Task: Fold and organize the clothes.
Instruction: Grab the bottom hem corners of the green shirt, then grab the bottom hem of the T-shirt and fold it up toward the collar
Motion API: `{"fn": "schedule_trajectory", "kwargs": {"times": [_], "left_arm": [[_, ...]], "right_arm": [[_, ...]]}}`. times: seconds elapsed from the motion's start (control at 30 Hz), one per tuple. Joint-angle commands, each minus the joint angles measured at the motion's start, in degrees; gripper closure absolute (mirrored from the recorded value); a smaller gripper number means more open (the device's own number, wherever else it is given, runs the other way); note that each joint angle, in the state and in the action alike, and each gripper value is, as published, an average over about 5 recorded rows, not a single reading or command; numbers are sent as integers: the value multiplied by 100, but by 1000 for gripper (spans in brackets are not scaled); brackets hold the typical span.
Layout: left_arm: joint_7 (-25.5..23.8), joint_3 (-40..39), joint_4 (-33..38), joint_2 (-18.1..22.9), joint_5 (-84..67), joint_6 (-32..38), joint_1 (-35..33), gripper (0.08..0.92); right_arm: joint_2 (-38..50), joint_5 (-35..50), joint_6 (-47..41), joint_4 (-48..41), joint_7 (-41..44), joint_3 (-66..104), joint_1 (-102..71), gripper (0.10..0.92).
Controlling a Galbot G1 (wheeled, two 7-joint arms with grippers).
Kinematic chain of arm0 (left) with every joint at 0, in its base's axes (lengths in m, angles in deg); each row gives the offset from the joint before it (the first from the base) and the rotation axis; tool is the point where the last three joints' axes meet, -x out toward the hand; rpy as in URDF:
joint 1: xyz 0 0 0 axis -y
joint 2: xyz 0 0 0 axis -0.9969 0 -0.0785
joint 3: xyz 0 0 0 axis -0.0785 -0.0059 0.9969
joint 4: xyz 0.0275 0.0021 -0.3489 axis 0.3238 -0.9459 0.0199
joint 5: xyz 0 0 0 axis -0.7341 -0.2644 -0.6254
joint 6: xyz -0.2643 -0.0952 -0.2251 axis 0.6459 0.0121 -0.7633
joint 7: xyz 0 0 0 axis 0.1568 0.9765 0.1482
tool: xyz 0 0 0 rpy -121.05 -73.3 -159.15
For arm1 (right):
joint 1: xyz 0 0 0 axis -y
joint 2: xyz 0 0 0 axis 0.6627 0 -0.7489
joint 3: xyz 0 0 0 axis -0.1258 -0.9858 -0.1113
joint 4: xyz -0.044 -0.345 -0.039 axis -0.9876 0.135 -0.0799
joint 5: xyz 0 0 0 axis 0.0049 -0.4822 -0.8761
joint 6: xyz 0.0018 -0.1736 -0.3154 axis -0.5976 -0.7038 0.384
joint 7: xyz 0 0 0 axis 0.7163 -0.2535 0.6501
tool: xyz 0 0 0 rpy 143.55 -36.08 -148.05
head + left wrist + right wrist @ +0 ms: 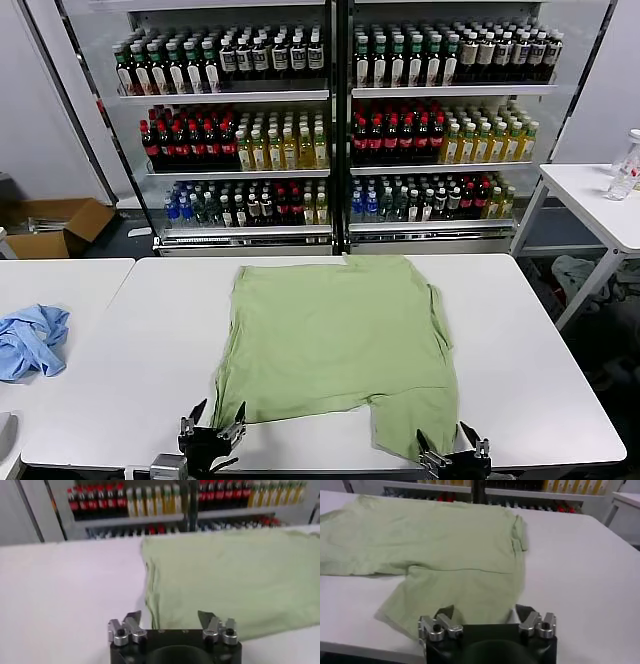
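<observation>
We see a white rectangular table (130, 360) in front of us, and on it lies a light green cotton shirt (335, 345), spread flat with its plain side up, one part reaching down to the near edge on the right. To the left, a second white table (60, 290) stands just beside the first, a narrow gap between them, and a crumpled light blue garment (30, 340) rests on it

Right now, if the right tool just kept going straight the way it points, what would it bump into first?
Probably the green shirt. The right tool, open, points across the white table at the shirt's near flap, which lies directly ahead between its fingers. Whether it would skim over the cloth is unclear.
</observation>
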Motion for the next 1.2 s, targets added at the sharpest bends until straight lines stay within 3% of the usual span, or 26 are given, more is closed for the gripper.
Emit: {"fn": "schedule_trajectory", "kwargs": {"times": [0.03, 0.23, 0.5, 0.63, 0.87, 1.03, 1.2], "left_arm": [[50, -45, -412, -166, -178, -456, 82, 447], [-36, 89, -116, -242, -631, -334, 41, 605], [-207, 427, 617, -617, -1697, 401, 502, 830], [-254, 437, 486, -899, -2081, 545, 898, 910], [-272, 47, -605, -1225, -2248, 624, 2110, 916], [-229, -437, -1641, -1257, -2041, 687, 3037, 916], [-212, -815, -2256, -1143, -1608, 709, 3430, 916]], "right_arm": [[-37, 141, -167, -80, 12, -112, -98, 537], [8, 243, 56, 89, 33, 7, 28, 691], [349, 885, 245, 350, -8, 478, 969, 900], [602, 1232, 206, 184, -62, 509, 1628, 920], [924, 1461, 105, -771, -125, -12, 3323, 920], [995, 1207, 23, -1836, -99, -680, 4330, 920], [852, 637, -297, -2404, 18, -1167, 4849, 890]]}}
